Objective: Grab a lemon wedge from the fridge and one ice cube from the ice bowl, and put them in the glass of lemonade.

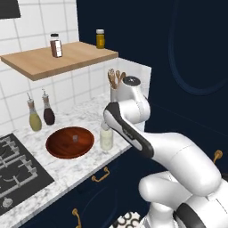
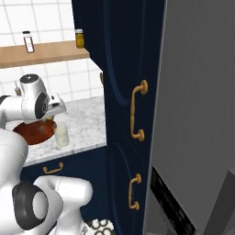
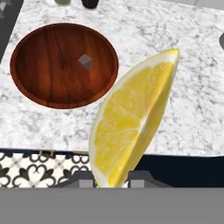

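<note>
The claw (image 3: 111, 178) is almost shut and pinches the lemon wedge (image 3: 133, 122) between its two dark tips. In the hand view the wedge looks big and bright yellow, with its pale rind on one side, and it hangs over the front edge of the white marble counter (image 3: 192, 109).

Just below the hand, near the front edge of the counter, stands the glass of lemonade (image 1: 106, 139), full of pale drink. Beside it, a bit farther back, sits the round brown ice bowl (image 1: 70, 142). One tiny grey ice cube (image 3: 85, 61) lies in the middle of the bowl.

Farther back, by the tiled wall, stand two bottles (image 1: 41, 115) with stoppers. On the wooden shelf (image 1: 53, 60) above are two small jars, too small to read any label.

The grey fridge (image 2: 197, 114) stands at the right of the right base view.
</note>
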